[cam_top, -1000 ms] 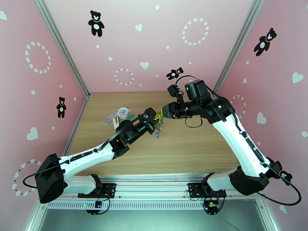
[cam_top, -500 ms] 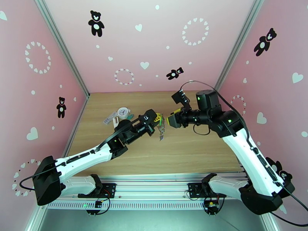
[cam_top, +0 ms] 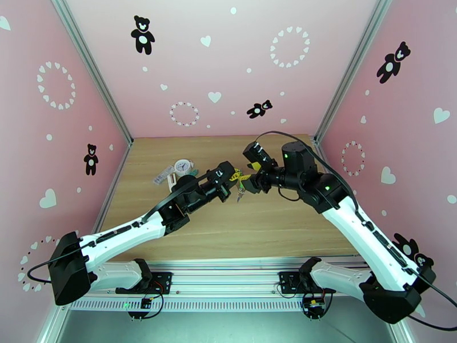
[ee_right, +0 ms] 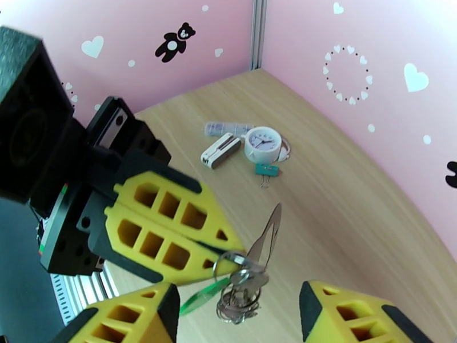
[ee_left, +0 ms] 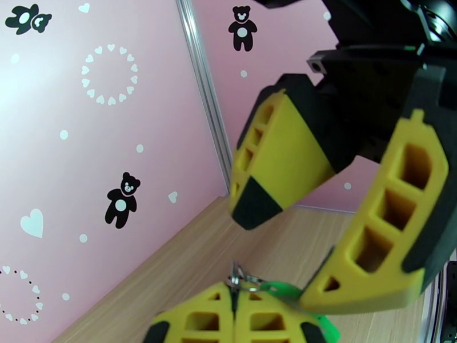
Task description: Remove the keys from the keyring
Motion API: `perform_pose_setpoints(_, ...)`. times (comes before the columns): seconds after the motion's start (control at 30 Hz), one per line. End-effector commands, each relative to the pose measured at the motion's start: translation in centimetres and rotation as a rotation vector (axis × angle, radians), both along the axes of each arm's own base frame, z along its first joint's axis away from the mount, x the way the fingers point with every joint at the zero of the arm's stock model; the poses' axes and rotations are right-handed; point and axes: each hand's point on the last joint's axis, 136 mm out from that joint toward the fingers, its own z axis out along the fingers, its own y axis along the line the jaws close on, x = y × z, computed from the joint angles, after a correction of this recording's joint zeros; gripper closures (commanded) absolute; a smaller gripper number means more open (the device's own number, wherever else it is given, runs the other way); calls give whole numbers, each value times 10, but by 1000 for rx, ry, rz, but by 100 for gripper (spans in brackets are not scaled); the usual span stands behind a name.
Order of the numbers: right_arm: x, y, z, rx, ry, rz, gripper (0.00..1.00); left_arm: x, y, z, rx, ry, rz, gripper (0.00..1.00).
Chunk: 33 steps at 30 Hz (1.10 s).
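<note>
Above the middle of the desk (cam_top: 268, 224), the left end effector (ee_right: 228, 252) pinches the keyring (ee_right: 260, 246) tight. The right end effector (ee_right: 240, 315), jaws parted and empty, straddles the keys (ee_right: 243, 290) dangling just beneath that pinch.
</note>
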Motion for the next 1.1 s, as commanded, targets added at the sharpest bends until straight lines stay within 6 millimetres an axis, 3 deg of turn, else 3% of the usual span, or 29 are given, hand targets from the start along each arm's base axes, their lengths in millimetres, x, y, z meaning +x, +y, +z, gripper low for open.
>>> perform_pose_setpoints(0.0,27,-10,4,-31,-74,-136,40,-10,0,28,-42,-53,-36,100)
perform_pose_setpoints(0.27,60,-48,2,-160,-111,-363,45,-17,2,32,-55,-67,-61,100)
perform_pose_setpoints(0.4,40,-40,16,-92,-87,-258,45,-20,0,31,-38,-84,-81,100)
perform_pose_setpoints(0.67,-3,-35,15,159,127,-59,48,-26,7,40,-100,-102,-84,100)
perform_pose_setpoints(0.8,-12,-32,19,295,249,67,56,-30,5,44,-139,-91,-113,100)
perform_pose_setpoints(1.07,-10,-20,24,429,382,209,58,-32,3,49,-190,-80,-137,100)
